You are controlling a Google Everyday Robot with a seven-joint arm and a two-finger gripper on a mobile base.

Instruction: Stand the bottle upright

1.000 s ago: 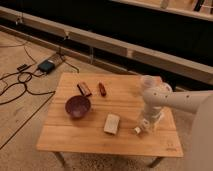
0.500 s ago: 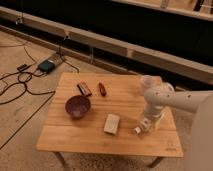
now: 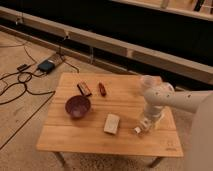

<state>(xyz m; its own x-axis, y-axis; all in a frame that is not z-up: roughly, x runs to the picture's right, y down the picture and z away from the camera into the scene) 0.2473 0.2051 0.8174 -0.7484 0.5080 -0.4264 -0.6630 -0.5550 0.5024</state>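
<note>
There's the bottle (image 3: 138, 128): small, slim, pale, its white end pointing toward the table's (image 3: 90, 142) front edge. It's low on the wood, not upright, at the front right. The gripper (image 3: 145, 122) sits right over it.

Purple bowl (image 3: 77, 106) left on wooden table (image 3: 125, 100); white block (image 3: 111, 123) front, left of jaws; dark bar (image 3: 84, 89), red item (image 3: 102, 89) behind.

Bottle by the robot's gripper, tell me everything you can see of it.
The bottle is small, slim and whitish, plastic-looking, its white end showing. It seems to lie or lean, not upright, on the wooden table, right of the white block. The gripper sits right at it, covering much of its body; whether they touch cannot be told.
</note>
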